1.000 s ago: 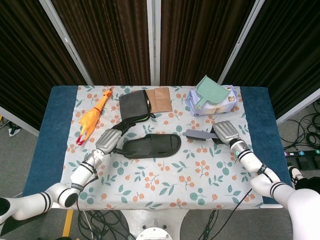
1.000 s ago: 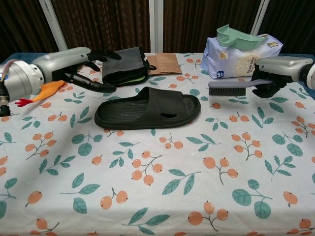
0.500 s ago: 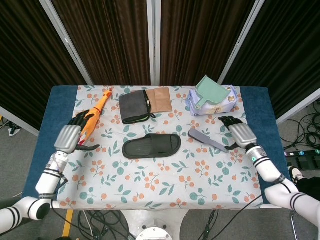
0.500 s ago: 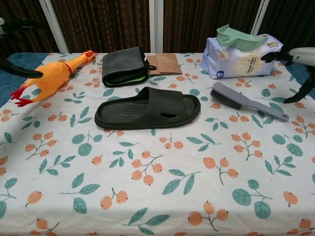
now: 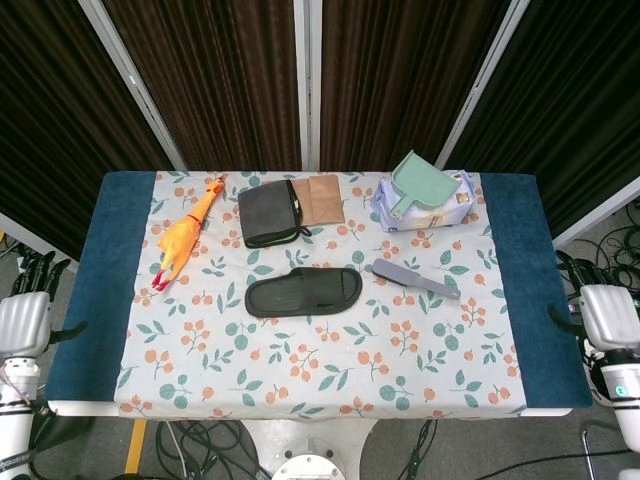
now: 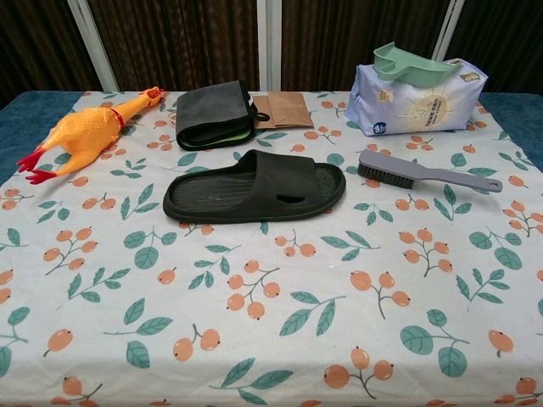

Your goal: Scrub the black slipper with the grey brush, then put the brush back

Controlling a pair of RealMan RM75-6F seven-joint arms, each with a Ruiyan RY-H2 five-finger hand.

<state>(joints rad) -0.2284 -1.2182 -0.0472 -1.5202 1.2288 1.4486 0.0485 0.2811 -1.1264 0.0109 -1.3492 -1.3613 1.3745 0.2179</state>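
The black slipper (image 5: 304, 291) (image 6: 254, 187) lies flat at the middle of the flowered tablecloth. To its right the grey brush (image 5: 414, 279) (image 6: 424, 172) lies on the cloth, bristles toward the slipper, handle pointing right. Nothing touches either one. My left hand (image 5: 24, 315) hangs off the table's left edge in the head view, fingers apart, holding nothing. Beyond the table's right edge my right hand (image 5: 604, 313) is also empty, its fingers spread. The chest view shows neither hand.
A rubber chicken (image 5: 183, 240) (image 6: 89, 130) lies at the far left. A dark folded pouch (image 5: 270, 212) (image 6: 212, 113) and a brown paper bag (image 5: 322, 199) sit behind the slipper. At the back right stands a wipes pack (image 5: 424, 205) (image 6: 416, 95) with a green dustpan (image 5: 418, 183) on it.
Both hands have pulled outward off the table, left to the left and right to the right. The brush, let go earlier, now lies turned a little flatter beside the slipper.
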